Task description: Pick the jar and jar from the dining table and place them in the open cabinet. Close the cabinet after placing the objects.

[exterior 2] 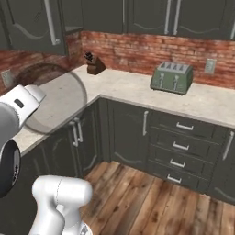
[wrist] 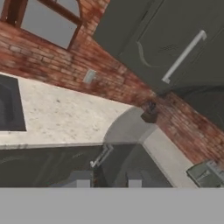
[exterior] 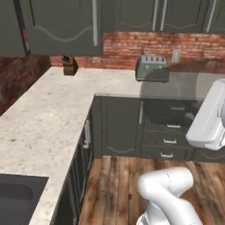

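No jars on the bench (exterior: 52,114) near the toaster (exterior: 152,68); cabinet door (exterior: 61,26) looks ajar, so closing remains; jaws open, empty.

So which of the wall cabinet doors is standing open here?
The leftmost wall cabinet door, above the knife block: it swings out over the counter, while the doors above the toaster sit flush.
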{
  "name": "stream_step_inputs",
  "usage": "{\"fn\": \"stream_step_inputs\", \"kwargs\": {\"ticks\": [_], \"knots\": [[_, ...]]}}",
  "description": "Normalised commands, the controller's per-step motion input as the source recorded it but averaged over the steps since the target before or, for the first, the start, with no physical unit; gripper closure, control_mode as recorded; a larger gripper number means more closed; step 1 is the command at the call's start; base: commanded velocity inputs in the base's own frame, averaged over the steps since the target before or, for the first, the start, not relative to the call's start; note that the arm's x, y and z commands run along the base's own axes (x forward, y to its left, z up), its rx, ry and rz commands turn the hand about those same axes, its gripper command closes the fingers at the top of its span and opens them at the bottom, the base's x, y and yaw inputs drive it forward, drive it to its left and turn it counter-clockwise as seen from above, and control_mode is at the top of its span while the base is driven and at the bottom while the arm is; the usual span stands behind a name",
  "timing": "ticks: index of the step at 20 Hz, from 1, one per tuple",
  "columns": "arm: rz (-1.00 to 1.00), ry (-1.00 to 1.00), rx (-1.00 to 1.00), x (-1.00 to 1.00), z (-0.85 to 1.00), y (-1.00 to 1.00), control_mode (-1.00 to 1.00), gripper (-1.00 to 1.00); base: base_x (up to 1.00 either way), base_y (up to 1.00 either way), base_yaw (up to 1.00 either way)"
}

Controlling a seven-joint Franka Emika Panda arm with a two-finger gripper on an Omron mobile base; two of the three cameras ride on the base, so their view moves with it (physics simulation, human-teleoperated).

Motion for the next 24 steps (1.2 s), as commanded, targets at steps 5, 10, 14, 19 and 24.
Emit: {"fn": "stream_step_inputs", "kwargs": {"ticks": [5,10,14,19,24], "knots": [[0.0,0.0,0.0,0.0,0.0,0.0,1.0,1.0,0.76,-0.39,0.28],[0.0,0.0,0.0,0.0,0.0,0.0,1.0,1.0,0.61,-0.43,0.31],[0.0,0.0,0.0,0.0,0.0,0.0,1.0,1.0,0.52,-0.39,0.34],[0.0,0.0,0.0,0.0,0.0,0.0,1.0,1.0,0.42,-0.41,0.34],[0.0,0.0,0.0,0.0,0.0,0.0,1.0,1.0,0.34,-0.42,0.35]]}}
